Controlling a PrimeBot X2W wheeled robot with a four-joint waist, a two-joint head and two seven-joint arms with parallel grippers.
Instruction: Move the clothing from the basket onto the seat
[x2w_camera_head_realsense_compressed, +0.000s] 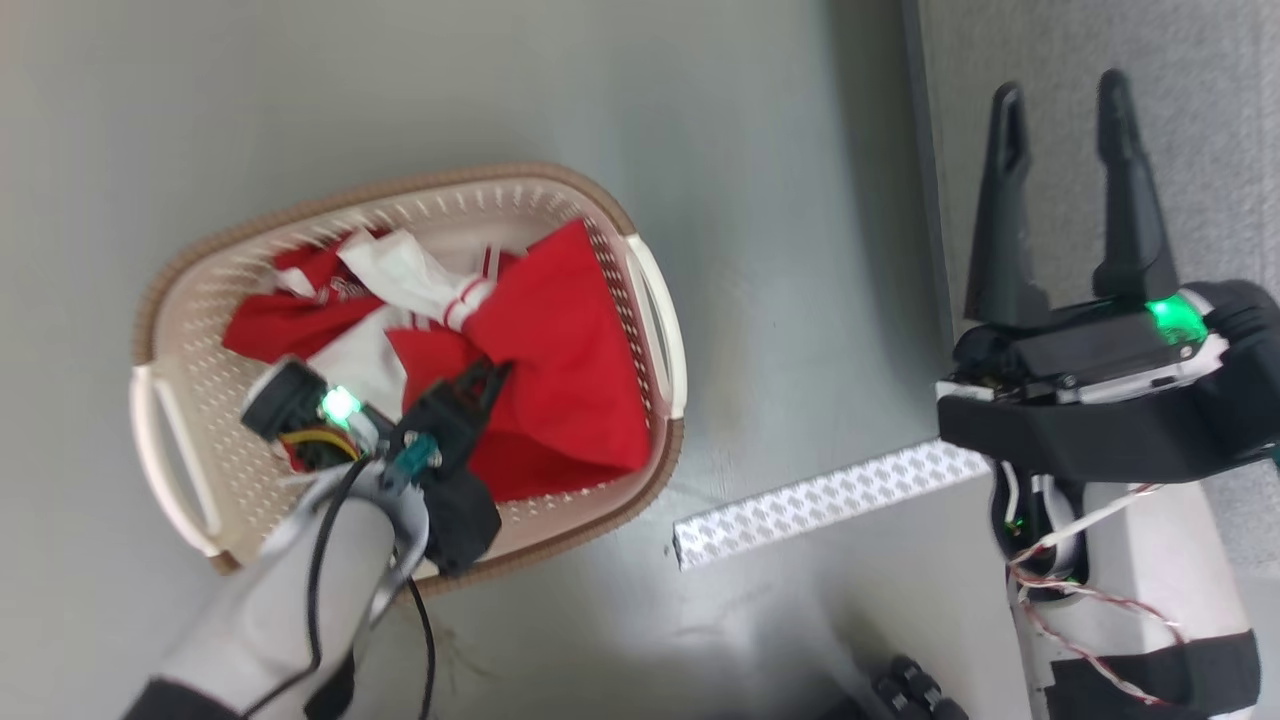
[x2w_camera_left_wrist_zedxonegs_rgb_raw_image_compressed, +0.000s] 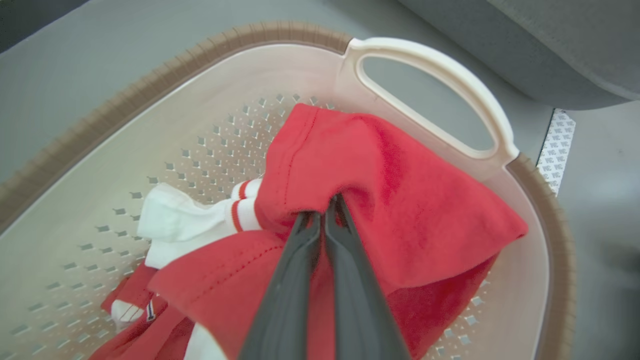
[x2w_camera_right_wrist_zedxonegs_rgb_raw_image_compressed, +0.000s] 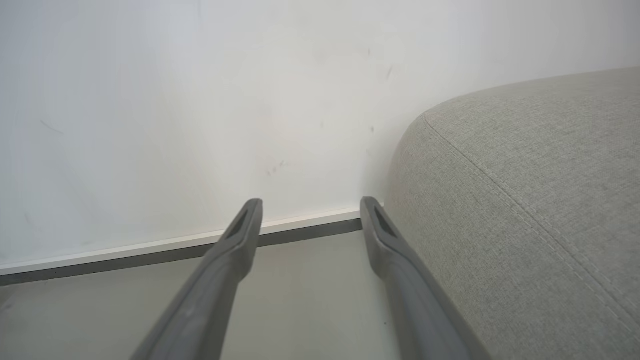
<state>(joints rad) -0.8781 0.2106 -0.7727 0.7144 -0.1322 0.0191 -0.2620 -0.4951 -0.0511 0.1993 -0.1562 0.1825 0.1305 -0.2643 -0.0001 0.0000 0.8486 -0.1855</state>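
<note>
Red fabric with white stripes and panels, the clothing (x2w_camera_head_realsense_compressed: 560, 370) lies heaped in the basket (x2w_camera_head_realsense_compressed: 180, 300). The left gripper (x2w_camera_head_realsense_compressed: 490, 378) reaches down into the heap, its two dark fingers pressed together on a fold of it. In the left wrist view the fingertips (x2w_camera_left_wrist_zedxonegs_rgb_raw_image_compressed: 306, 225) vanish into a pucker of the red cloth (x2w_camera_left_wrist_zedxonegs_rgb_raw_image_compressed: 400, 215), which bunches around them. A white striped cuff lies just to their left. Beyond the tips the garment drapes up against the basket's perforated wall, under the cream handle (x2w_camera_left_wrist_zedxonegs_rgb_raw_image_compressed: 440, 65) and the brown woven-look rim (x2w_camera_left_wrist_zedxonegs_rgb_raw_image_compressed: 150, 85).

The basket stands on a grey floor (x2w_camera_head_realsense_compressed: 500, 90). Past the handle, further from the left gripper, a white patterned strip (x2w_camera_head_realsense_compressed: 820, 505) lies on the floor, and it runs to the foot of the seat (x2w_camera_head_realsense_compressed: 1200, 150).

The right gripper (x2w_camera_head_realsense_compressed: 1062, 90) is well apart from the basket, with its fingers spread and nothing between them. In the right wrist view it (x2w_camera_right_wrist_zedxonegs_rgb_raw_image_compressed: 311, 204) points toward a pale wall (x2w_camera_right_wrist_zedxonegs_rgb_raw_image_compressed: 200, 100) and its skirting (x2w_camera_right_wrist_zedxonegs_rgb_raw_image_compressed: 150, 247). The seat's light grey upholstery (x2w_camera_right_wrist_zedxonegs_rgb_raw_image_compressed: 525, 200) lies just beside its right finger.
</note>
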